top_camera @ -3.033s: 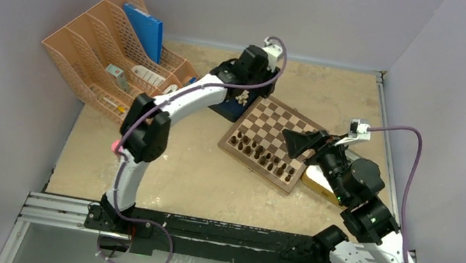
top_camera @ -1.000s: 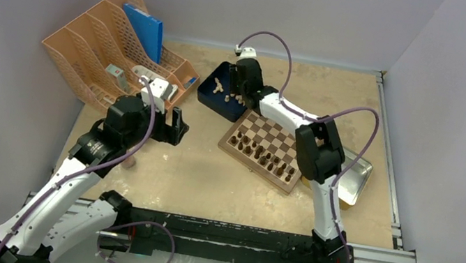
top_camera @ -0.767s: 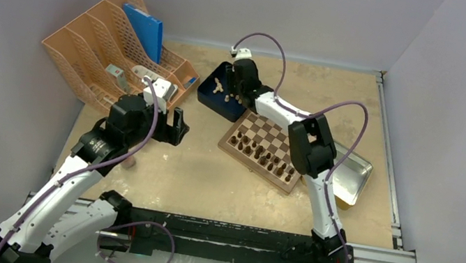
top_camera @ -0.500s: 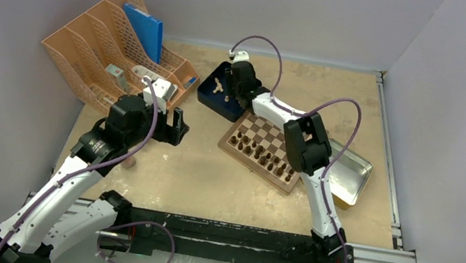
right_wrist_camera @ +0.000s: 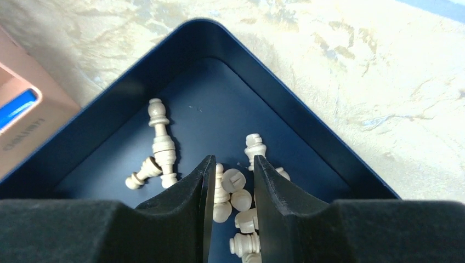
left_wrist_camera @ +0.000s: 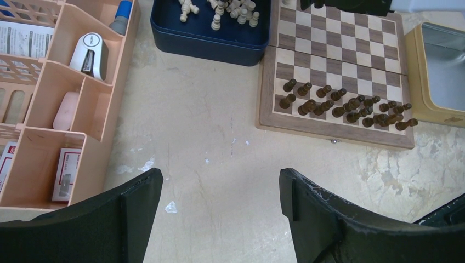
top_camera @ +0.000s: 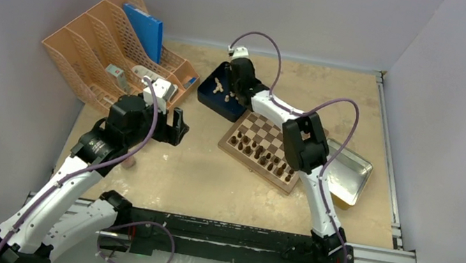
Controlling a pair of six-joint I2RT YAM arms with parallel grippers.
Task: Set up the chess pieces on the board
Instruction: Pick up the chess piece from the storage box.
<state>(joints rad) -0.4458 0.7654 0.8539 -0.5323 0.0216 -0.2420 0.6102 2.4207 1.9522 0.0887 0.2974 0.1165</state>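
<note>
Over the last second the right gripper (right_wrist_camera: 231,160) had edged left over the blue tray (right_wrist_camera: 285,104), its jaws narrowing. They bracketed turned cream pieces (right_wrist_camera: 159,139) jumbled inside the tray; whether they pinched one could not be told. The left gripper (left_wrist_camera: 219,176) hung spread wide above the mottled table (left_wrist_camera: 219,137). Its camera showed the checkered board (left_wrist_camera: 340,55) clearly, just right of the tray with its far edge cut off, and dark pieces (left_wrist_camera: 340,107) on its near rows.

The table (top_camera: 209,177) bears the board (top_camera: 259,134), a blue tray (top_camera: 202,95), a metal tray (top_camera: 350,175) and an orange rack (top_camera: 97,57)
</note>
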